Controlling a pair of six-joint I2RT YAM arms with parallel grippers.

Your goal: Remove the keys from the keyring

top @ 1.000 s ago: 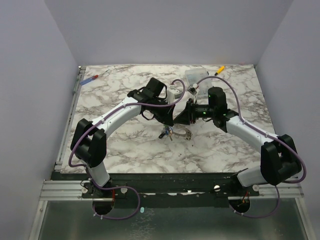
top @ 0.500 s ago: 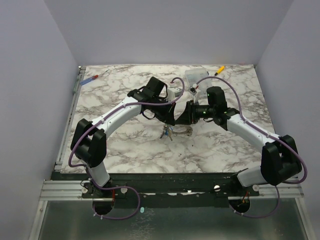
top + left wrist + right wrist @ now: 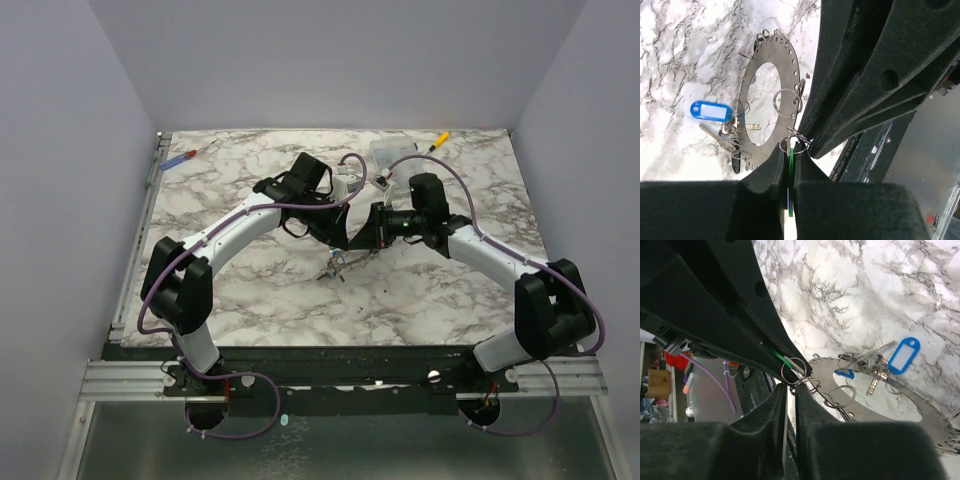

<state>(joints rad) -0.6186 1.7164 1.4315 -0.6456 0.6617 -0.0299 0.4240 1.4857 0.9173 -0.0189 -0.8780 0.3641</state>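
Keyring (image 3: pixel 786 65) tilts, gripped edge high, keys (image 3: pixel 725 135) low.

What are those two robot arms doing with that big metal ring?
They are working to get the keys off the keyring. The left gripper pinches a green tag that hangs from a little loop at the keyring's edge. The right gripper looks pinched shut on that same edge, right beside it. The blue tag and its keys hang on the other side, over the marble table. The green tag seems still hooked on.
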